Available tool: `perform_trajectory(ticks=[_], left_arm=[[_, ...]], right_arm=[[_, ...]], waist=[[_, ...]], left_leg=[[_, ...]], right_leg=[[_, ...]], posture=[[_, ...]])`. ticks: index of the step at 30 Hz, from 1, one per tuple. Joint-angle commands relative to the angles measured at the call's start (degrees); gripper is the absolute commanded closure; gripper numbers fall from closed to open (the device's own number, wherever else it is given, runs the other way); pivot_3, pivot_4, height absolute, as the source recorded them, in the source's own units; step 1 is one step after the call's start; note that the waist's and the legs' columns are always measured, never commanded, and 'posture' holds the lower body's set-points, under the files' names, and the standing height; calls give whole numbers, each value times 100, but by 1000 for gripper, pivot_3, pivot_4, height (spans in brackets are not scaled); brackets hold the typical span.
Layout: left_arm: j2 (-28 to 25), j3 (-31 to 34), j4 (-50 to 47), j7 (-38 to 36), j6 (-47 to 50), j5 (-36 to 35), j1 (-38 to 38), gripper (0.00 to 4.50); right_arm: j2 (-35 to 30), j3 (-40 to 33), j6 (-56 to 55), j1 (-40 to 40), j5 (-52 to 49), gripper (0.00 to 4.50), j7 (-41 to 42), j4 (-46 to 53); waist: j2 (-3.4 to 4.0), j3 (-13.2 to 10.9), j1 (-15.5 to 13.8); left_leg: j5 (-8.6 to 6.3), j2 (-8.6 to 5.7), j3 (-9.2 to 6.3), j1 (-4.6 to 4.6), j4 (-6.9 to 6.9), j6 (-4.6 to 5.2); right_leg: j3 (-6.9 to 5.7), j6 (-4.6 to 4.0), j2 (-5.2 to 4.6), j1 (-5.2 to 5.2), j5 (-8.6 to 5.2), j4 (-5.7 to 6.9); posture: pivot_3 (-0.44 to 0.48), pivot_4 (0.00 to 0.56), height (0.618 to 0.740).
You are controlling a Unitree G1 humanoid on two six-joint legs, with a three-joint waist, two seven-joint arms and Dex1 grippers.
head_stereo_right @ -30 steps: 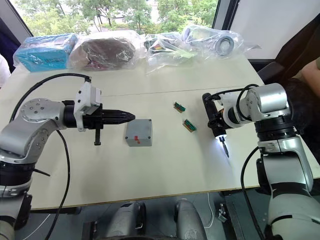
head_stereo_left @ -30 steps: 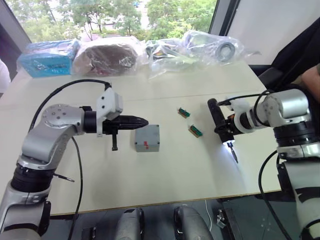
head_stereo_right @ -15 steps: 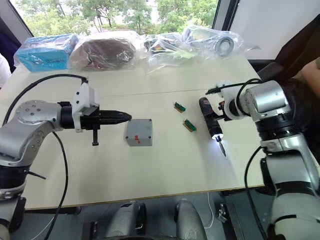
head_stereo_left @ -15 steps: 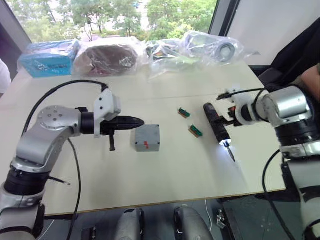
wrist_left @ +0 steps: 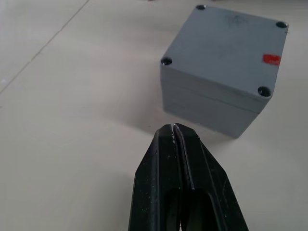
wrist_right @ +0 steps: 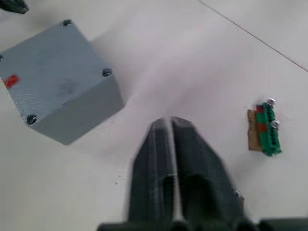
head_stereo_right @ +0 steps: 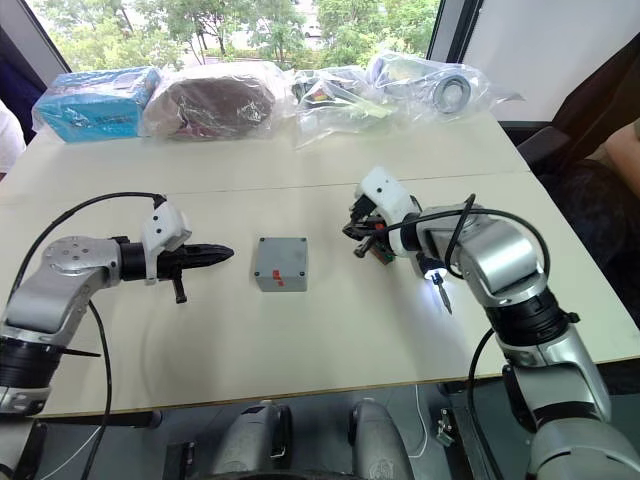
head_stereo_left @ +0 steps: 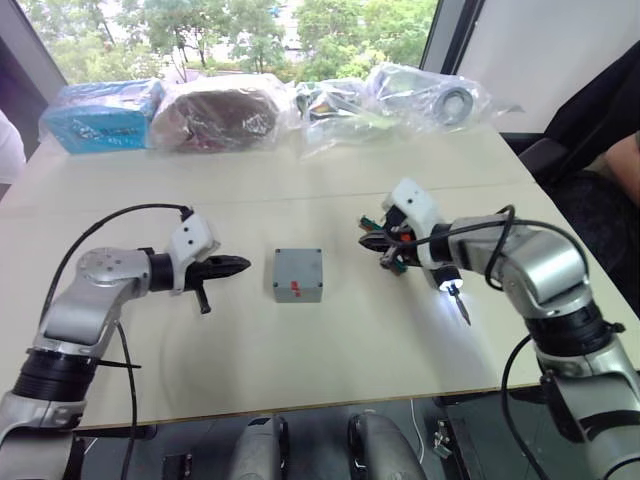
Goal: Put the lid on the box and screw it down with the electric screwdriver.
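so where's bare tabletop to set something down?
Free: the near strip in front of the box, and the band between the box and the bagged items at the far edge. Crowded: right of the box, with the right hand, green blocks and the electric screwdriver.

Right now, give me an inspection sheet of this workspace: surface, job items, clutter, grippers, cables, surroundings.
Surface: pale table, nothing spilled.
Job's things: lid sits on box; electric screwdriver lies under the right arm, tip light on.
Clutter: green blocks; bagged items along the far edge.
Grippers: left gripper and right gripper shut, empty, flanking the box.
Cables: black cable loops over the left arm.
Surroundings: window; person's arm.
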State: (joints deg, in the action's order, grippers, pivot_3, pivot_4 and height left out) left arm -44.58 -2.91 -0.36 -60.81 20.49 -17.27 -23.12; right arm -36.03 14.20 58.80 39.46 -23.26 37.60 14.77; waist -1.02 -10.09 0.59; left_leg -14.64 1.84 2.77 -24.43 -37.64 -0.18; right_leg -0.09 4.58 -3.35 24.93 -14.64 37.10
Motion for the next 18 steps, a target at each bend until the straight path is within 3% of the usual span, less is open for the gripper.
perform_trajectory(ticks=[1, 7, 18], left_arm=[[188, -163, 80, -11, -188, 138, -239, 4500], [439, -399, 380, -65, -371, 344, -405, 4500], [1145, -775, 1593, -259, -844, 731, -1191, 4500]], right_arm=[[121, 430, -390, -270, 196, 4463, 85, 419], [552, 861, -466, -438, 395, 4463, -37, 488], [1120, 1012, -61, -610, 401, 4463, -182, 661]], waist=[[0, 0, 3], [0, 0, 23], [-2, 1, 1]], left_leg=[[0, 0, -1, 0, -2, 0], [0, 2, -4, 0, -21, 0], [0, 0, -13, 2, -39, 0]], right_leg=[[-1, 0, 0, -1, 0, 1], [-2, 2, 5, -4, 1, 11], [-8, 5, 8, -18, 3, 17]], posture=[[0, 150, 740], [0, 150, 740], [0, 150, 740]])
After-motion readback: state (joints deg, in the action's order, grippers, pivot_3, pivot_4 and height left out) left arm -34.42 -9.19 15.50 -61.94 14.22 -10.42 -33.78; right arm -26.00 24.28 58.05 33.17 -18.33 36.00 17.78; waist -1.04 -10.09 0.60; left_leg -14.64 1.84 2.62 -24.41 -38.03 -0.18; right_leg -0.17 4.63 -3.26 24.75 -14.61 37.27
